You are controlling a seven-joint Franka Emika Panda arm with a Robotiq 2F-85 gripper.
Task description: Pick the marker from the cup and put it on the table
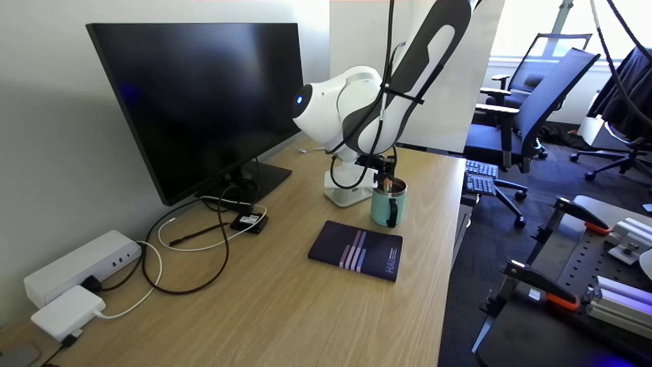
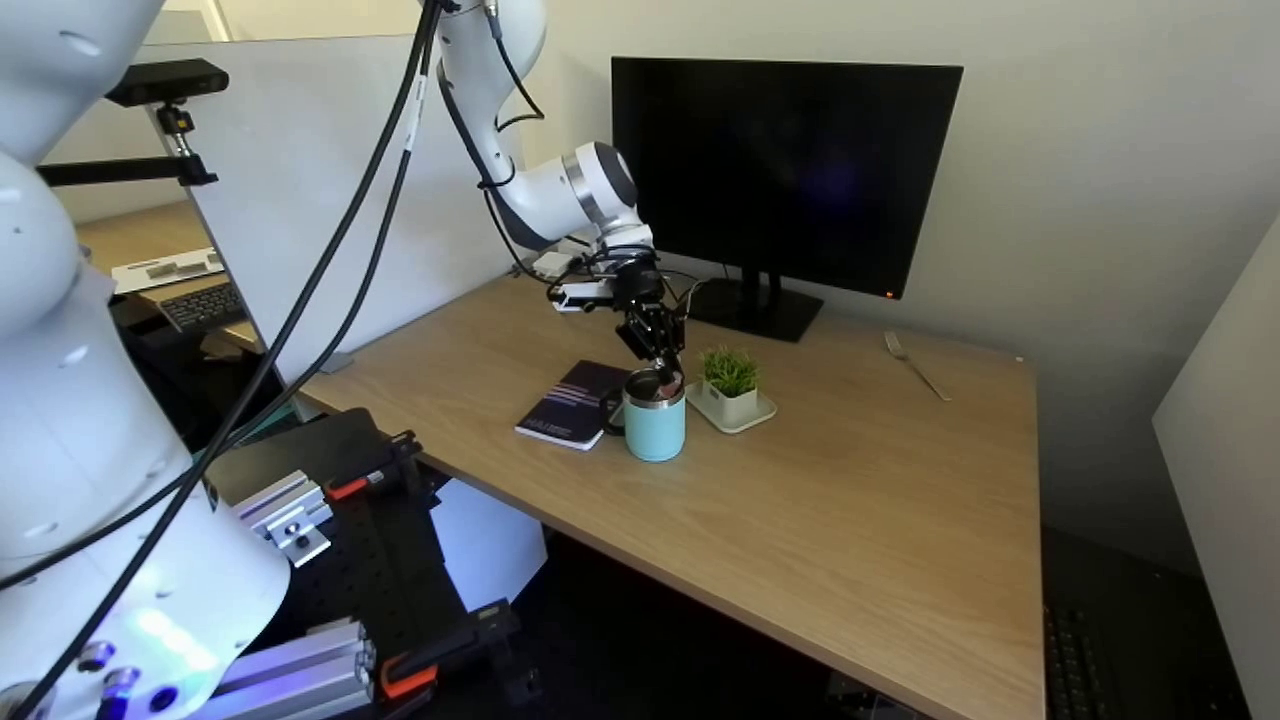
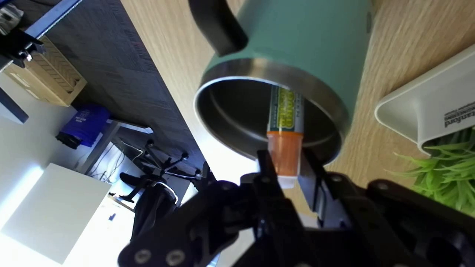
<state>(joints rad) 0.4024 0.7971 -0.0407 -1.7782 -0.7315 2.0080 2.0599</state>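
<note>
Beyond the jaws, well apart from them, I note the room: dark flooring (image 1: 481, 260) and an office chair (image 1: 535, 114), no bearing on the work. Below the jaws runs the table (image 2: 840, 500), light wood-grain, apparently level; a monitor (image 2: 785, 180) stands on it, apart from them. The gripper (image 3: 287, 157) angles down, fingers (image 3: 264, 167) set close together with a narrow gap. Near the jaws lies a notebook (image 1: 351, 250); directly under them the cup (image 3: 308, 48) stands upright, a plant pot (image 2: 735, 405) near it. Between the jaws, filling that gap, is the marker (image 3: 285, 135): orange cap (image 3: 285, 155) up, lower end hidden inside the cup, one finger along each side; I judge it gripped. Step in hand, on my reading: extraction. Recommended: draw slowly along the marker's own line, hold the fingers off the steel rim (image 3: 267, 68) so the cup is not dragged, and travel only once the lower end is above it. Set-down: table on the side away from notebook and pot, lowered to contact before release, as a round barrel may roll
</note>
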